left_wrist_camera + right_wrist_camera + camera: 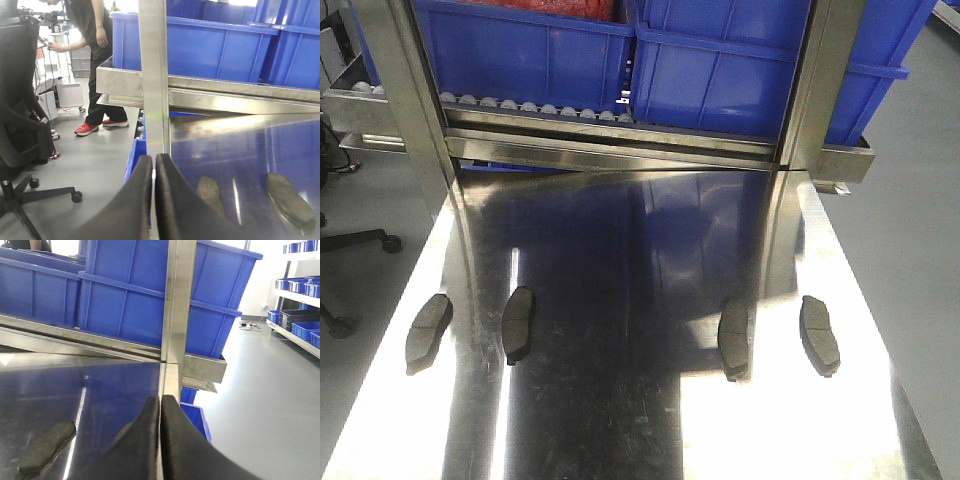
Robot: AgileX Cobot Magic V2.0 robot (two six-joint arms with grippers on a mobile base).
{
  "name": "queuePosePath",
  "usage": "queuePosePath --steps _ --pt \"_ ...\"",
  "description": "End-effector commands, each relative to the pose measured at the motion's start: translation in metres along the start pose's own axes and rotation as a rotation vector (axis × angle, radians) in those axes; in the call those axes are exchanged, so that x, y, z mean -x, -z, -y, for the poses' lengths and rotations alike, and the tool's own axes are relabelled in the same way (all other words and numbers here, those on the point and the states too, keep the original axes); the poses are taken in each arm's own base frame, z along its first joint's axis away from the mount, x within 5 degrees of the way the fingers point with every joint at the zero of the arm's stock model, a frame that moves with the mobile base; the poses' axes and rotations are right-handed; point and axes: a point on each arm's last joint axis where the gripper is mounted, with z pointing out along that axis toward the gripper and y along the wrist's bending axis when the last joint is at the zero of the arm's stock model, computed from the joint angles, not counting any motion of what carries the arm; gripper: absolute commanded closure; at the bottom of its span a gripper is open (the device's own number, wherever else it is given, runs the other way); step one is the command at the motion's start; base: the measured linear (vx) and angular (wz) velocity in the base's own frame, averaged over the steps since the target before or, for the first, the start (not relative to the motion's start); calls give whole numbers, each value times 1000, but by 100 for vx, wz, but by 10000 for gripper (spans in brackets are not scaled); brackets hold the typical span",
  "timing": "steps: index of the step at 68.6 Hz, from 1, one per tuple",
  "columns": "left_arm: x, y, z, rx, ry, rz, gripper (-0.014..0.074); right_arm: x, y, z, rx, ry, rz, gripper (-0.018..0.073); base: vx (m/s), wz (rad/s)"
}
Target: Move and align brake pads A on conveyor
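Several dark grey brake pads A lie in a loose row on the shiny steel table [640, 420]. Two are at the left [428, 330] [518, 323] and two at the right [734, 338] [819, 334]. My left gripper [153, 159] is shut and empty, hanging over the table's left edge, with two pads [211, 192] [290, 200] to its right. Over the table's right edge my right gripper [160, 399] is also shut on nothing. One pad [47, 447] lies to its left and another [131, 432] is partly hidden behind its finger. The conveyor is behind the table. Neither gripper shows in the front view.
Blue bins [720, 60] sit on a roller rack behind the table, held by steel posts [405, 90] [810, 90]. An office chair [20, 115] and a standing person [95, 60] are on the grey floor to the left. More blue bins [300, 330] stand at the far right.
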Motion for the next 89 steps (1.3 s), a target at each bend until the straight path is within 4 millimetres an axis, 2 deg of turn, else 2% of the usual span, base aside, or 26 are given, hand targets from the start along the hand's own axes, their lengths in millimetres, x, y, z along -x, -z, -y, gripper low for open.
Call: queuePosePath --steps 1,89 --pt "0 0 0 -7 6 65 602 6 1 1 -14 9 81 569 0 0" --pt "0 0 0 -8 6 73 602 6 1 1 -14 9 81 569 0 0"
